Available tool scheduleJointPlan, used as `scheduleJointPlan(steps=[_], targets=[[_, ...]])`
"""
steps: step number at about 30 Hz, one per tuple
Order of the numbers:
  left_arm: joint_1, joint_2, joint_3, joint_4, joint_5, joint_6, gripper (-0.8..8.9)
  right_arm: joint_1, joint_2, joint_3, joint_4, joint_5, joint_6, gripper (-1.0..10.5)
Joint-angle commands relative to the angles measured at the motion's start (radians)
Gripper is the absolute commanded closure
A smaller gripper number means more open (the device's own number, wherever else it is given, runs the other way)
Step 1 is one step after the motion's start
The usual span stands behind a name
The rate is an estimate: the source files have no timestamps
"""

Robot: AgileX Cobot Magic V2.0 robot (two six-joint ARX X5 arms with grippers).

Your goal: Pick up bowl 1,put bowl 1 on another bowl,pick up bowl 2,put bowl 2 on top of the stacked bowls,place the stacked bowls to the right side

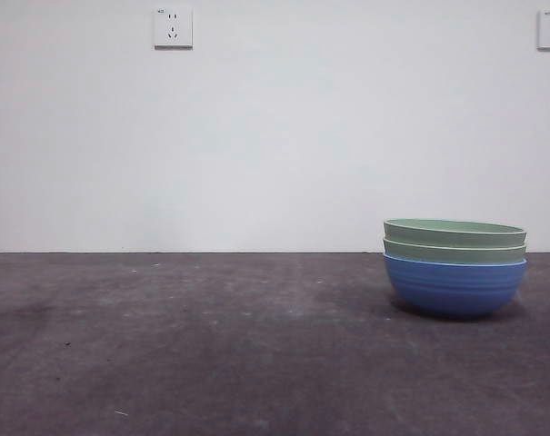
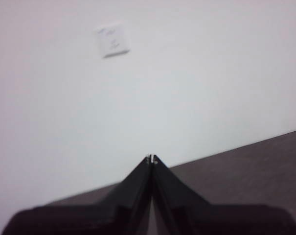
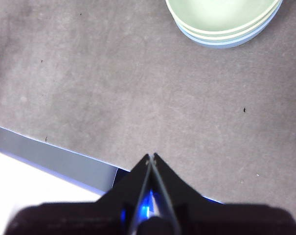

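The stacked bowls stand on the right side of the dark table in the front view: the blue bowl [image 1: 455, 286] at the bottom, bowl 1 [image 1: 454, 252] nested in it, bowl 2 [image 1: 455, 231] on top. The right wrist view looks down on the stack, with bowl 2 [image 3: 221, 12] and the blue rim [image 3: 221, 43] showing. My right gripper [image 3: 151, 156] is shut and empty, high above the table and well clear of the stack. My left gripper [image 2: 151, 158] is shut and empty, raised and facing the white wall.
The table's edge [image 3: 55, 156] shows in the right wrist view close to the gripper. Wall sockets [image 1: 173, 27] sit on the white wall behind the table. Neither arm shows in the front view.
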Motion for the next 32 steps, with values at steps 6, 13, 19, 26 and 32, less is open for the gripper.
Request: scheduleJointPlan(steps=[6,13,19,26,32], targets=[[0.045,-0.212,-0.396,0.093,-0.029,-0.034,8.16,0.001,-0.001,-0.007,0.003,-0.001,-0.008,9.4],[0.046,-0.319,-0.604,0.116,-0.055,-0.078,8.16,0.001,-0.001,-0.007,0.003,-0.002,-0.008,9.4],[0.048,-0.379,-0.712,0.116,-0.077,-0.102,8.17,0.001,-0.001,-0.007,0.003,-0.001,-0.008,9.4],[0.048,-0.433,-0.753,0.059,-0.077,-0.102,8.17,0.001,-0.001,-0.007,0.003,-0.001,-0.008,9.4],[0.048,-0.462,-0.753,-0.027,-0.076,-0.125,8.16,0.001,-0.001,-0.007,0.003,-0.001,-0.008,9.4]])
